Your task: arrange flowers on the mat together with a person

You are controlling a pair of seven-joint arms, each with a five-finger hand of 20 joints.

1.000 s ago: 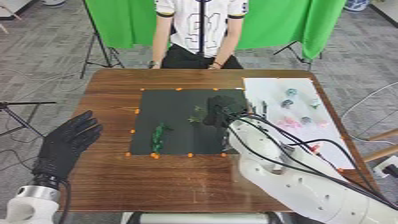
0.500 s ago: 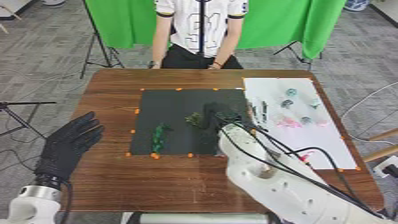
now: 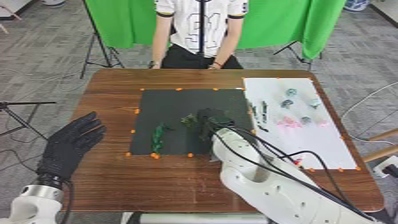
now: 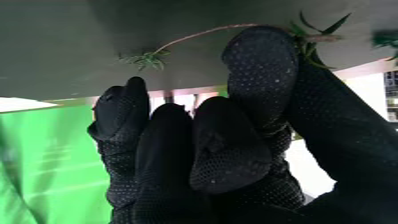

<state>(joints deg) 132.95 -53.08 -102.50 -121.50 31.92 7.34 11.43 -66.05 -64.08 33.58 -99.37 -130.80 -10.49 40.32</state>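
Over the dark mat [image 3: 169, 107], the right robot hand [image 3: 211, 121]'s got a leafy sprig [image 3: 188, 120] pinched between thumb and finger, while the left robot hand [image 3: 64, 150]'s just loosely spread by the bench [image 3: 115, 180]'s left edge.

Left robot hand [image 3: 67, 149], fingers extended

Evenly bright head view, dimmer right wrist view, soft shadow across the mat [image 4: 53, 55]
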